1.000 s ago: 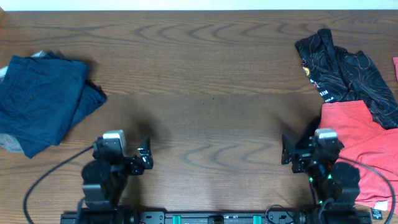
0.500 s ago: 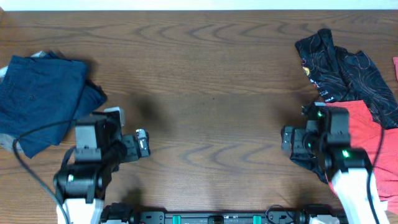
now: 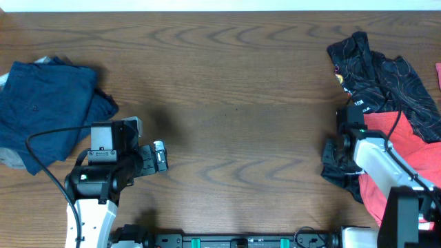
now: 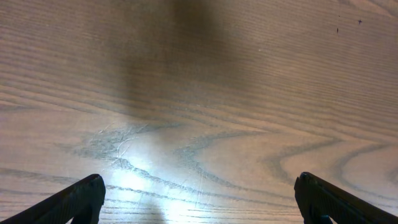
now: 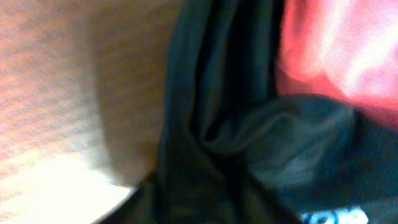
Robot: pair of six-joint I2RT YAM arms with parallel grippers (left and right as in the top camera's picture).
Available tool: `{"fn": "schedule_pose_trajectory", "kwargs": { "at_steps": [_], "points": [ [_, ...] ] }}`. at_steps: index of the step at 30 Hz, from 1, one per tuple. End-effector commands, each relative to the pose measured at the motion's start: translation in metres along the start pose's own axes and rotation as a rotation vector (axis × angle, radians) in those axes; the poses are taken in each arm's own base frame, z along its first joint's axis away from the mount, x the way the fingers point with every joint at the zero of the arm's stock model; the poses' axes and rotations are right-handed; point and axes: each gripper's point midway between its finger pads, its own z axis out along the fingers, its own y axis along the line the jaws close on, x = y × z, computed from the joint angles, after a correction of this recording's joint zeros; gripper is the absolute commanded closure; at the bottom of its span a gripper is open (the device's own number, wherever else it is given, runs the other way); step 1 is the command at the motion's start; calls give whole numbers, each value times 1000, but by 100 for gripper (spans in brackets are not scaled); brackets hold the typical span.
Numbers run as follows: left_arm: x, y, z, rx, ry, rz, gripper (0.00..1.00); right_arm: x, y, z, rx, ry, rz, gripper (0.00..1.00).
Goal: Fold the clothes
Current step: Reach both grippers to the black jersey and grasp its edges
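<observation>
The clothes, a black sports shirt (image 3: 386,76) with thin orange lines, lie crumpled at the far right of the table. More black fabric (image 3: 336,169) shows by the left edge of the red T-shirt. My right gripper (image 3: 348,134) hangs low over that edge. The right wrist view is blurred and filled with dark folds of the shirt (image 5: 224,124). Its fingers cannot be made out against the cloth. My left gripper (image 3: 160,155) stands open over bare wood, with both fingertips (image 4: 84,199) wide apart and nothing between them.
A red T-shirt (image 3: 406,148) lies at the right under my right arm, and shows as red cloth (image 5: 336,50) in the wrist view. A folded navy garment (image 3: 45,114) sits at the far left. Brown wooden table (image 3: 234,103) spans the middle.
My right arm has come down to the black fabric beside the red T-shirt. My left arm has turned in place, and its gripper is still open.
</observation>
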Motion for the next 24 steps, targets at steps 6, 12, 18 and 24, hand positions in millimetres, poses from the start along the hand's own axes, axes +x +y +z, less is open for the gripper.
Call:
{"fn": "schedule_pose_trajectory", "kwargs": {
  "at_steps": [6,12,18,24],
  "points": [
    [-15,-8,-4,38,-54,-1,2,48,144,-45,-897,111,-410,99],
    [-34,-24,-7,124,-125,-20,2,93,209,-86,-1127,72,-747,99],
    [-40,-24,-3,132,-131,-99,2,137,270,-127,-1291,-16,-997,99],
    [-37,-26,9,145,-69,-166,2,108,298,-140,-1250,-158,-897,78]
  ]
}}
